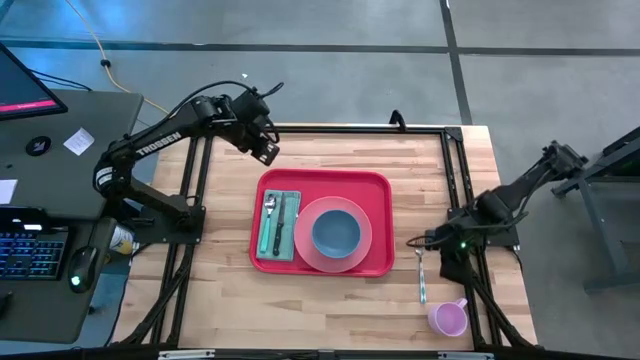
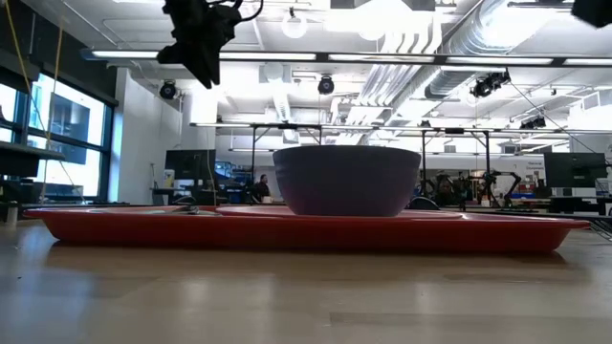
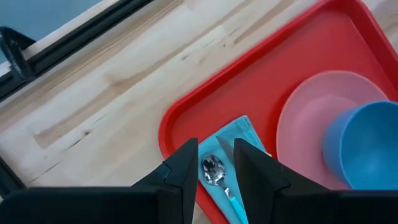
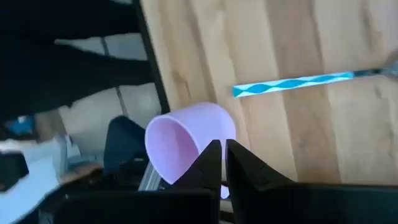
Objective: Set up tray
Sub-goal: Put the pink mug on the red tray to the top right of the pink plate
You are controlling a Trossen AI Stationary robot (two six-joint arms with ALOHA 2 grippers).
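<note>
The red tray (image 1: 375, 190) lies mid-table. On it a teal napkin (image 1: 266, 240) carries a spoon (image 1: 270, 212) and a knife (image 1: 282, 220), beside a pink plate (image 1: 355, 255) with a blue bowl (image 1: 335, 232) on it. My left gripper (image 1: 266, 152) hangs open, high over the tray's far left corner; in its wrist view the spoon (image 3: 214, 171) shows between the fingers (image 3: 216, 163). My right gripper (image 1: 426, 242) hovers shut just right of the tray, to the right of a teal-handled utensil (image 1: 421, 280). A pink cup (image 1: 448, 318) stands upright near the near right corner.
The black frame rails (image 1: 455, 170) border the table's left, far and right sides. In the right wrist view the cup (image 4: 186, 146) and the utensil's teal handle (image 4: 292, 84) are on bare wood. A desk with a keyboard (image 1: 30, 250) stands to the left of the table.
</note>
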